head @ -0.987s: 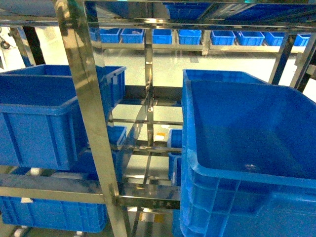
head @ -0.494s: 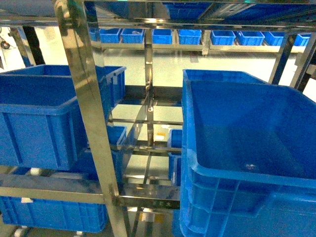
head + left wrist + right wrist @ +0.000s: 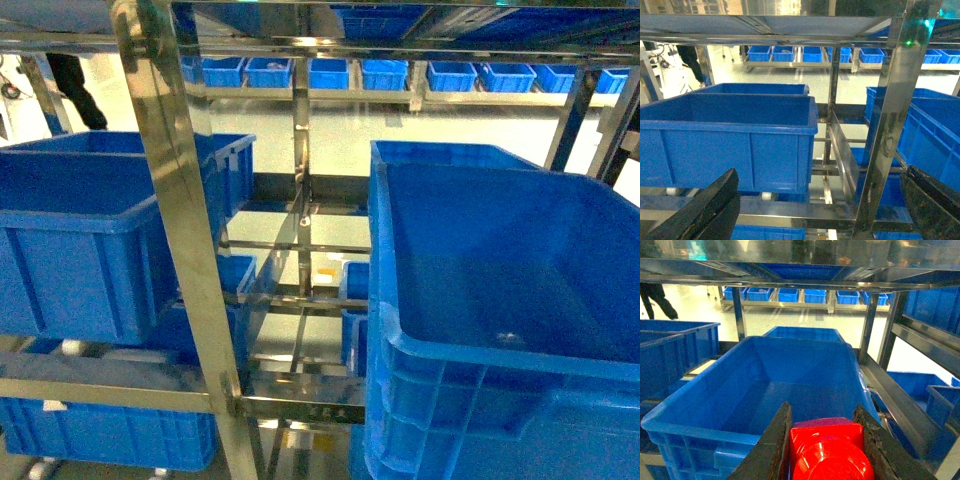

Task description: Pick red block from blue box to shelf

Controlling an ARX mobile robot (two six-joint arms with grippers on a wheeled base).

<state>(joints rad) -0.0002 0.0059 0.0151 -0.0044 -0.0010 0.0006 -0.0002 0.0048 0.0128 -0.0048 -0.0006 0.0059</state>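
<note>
My right gripper [image 3: 823, 412] is shut on the red block [image 3: 827, 450], a glossy red brick with its round stud facing the camera, held just before the rim of a blue crate [image 3: 790, 375]. In the left wrist view, my left gripper [image 3: 822, 172] is open, its black fingers [image 3: 705, 210] far apart with nothing between them, facing a post of the shelf [image 3: 890, 125]. The steel shelf [image 3: 165, 200] fills the head view, where neither gripper shows. A blue box is in view.
Blue ribbed crates stand on the shelf tiers: a large one at right [image 3: 500, 250], one at left [image 3: 80, 230], more below. Between them is an open gap with steel rails [image 3: 300, 300]. A far rack holds several small blue bins [image 3: 330, 72].
A person's dark legs in the far background at upper left have shifted slightly. The shelf and crates look the same.
</note>
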